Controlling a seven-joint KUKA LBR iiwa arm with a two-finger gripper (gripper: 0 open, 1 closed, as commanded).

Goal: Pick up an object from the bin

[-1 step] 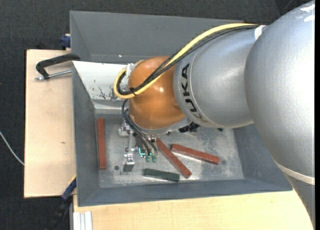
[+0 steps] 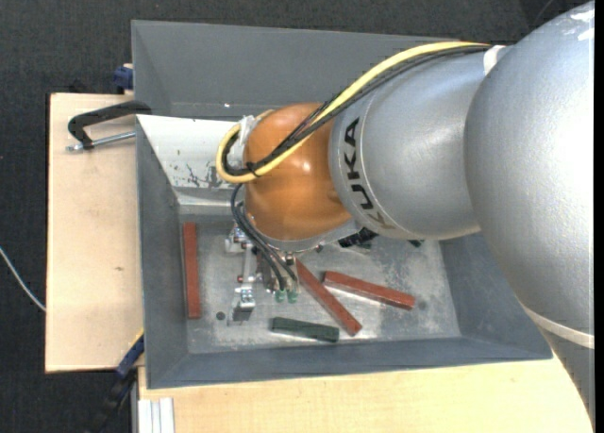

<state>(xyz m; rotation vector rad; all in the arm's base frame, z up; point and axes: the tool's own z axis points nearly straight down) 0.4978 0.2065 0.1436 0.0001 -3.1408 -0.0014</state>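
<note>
My gripper (image 2: 247, 297) hangs low over the bin floor, left of centre, its metal finger parts reaching down below the orange cover. Just right of it lie two red-brown flat sticks: one (image 2: 328, 302) slanting down to the right, the other (image 2: 369, 290) lying nearly flat beyond it. A dark green stick (image 2: 303, 329) lies on the floor in front of the gripper, near the front wall. Nothing shows between the fingers.
A long red-brown stick (image 2: 192, 269) lies upright along the bin's left wall. The arm and its orange cover with yellow cable hide the middle and back of the bin floor. A small dark speck (image 2: 220, 317) lies left of the gripper.
</note>
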